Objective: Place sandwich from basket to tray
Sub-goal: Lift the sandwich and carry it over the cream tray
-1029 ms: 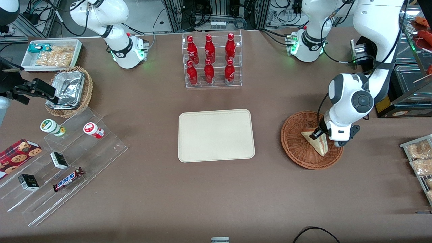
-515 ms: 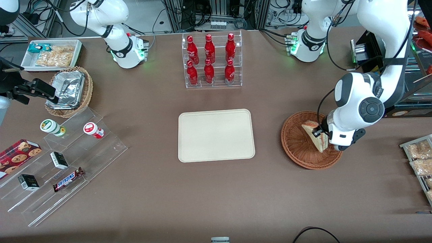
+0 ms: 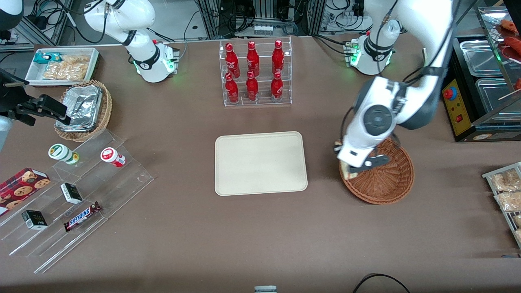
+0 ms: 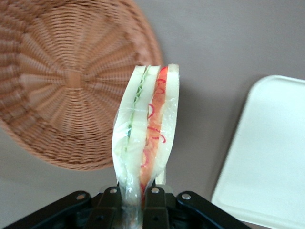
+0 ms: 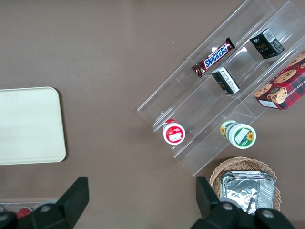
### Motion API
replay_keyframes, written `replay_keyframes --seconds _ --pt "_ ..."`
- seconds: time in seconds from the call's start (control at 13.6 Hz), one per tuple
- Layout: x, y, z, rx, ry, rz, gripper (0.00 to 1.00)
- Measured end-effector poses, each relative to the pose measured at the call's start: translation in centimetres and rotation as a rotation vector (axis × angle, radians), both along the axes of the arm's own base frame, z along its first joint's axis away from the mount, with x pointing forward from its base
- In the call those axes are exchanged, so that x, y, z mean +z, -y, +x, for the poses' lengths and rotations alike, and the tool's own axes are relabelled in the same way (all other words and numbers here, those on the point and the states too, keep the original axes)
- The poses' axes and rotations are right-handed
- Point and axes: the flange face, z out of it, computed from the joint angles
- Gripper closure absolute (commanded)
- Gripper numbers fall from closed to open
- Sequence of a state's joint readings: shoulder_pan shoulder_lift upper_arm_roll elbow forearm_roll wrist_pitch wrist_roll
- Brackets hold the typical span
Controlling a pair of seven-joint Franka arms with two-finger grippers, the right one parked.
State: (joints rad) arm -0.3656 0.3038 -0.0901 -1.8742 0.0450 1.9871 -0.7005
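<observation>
Sandwich [image 4: 147, 138]: wrapped triangular wedge, white bread with green and red filling on the cut edge, clamped at its lower end between the fingers of the left gripper [image 4: 135, 202], standing upright out of the jaws. In the front view the sandwich [image 3: 347, 173] peeks out under the wrist, lifted clear above the basket's rim on the tray side.

Basket [image 3: 390, 183]: round reddish-brown wicker, woven floor bare [image 4: 66, 76]; sits at about 3 o'clock from the tray, apart from it.

Tray [image 3: 260, 162]: cream rectangular, rounded corners, low rim, flat on the brown table; two corners visible in the wrist view [image 4: 267, 157].

Bottle rack [image 3: 255, 73]: clear acrylic, six red bottles, at 12 o'clock from the tray, farther from the front camera.

Foil container in tan wicker basket [image 3: 83, 108]: toward the parked arm's end of the table.
</observation>
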Motion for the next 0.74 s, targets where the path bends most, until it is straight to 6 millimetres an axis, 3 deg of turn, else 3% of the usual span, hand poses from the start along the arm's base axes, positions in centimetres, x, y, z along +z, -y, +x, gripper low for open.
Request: replay_keyframes --seconds 0.22,0.74 --pt "-1.6 4.6 0.5 -0.031 0.003 -0.004 0.94" --pt "-6.1 16.5 -1.6 -0.057 0.022 -0.105 0.97"
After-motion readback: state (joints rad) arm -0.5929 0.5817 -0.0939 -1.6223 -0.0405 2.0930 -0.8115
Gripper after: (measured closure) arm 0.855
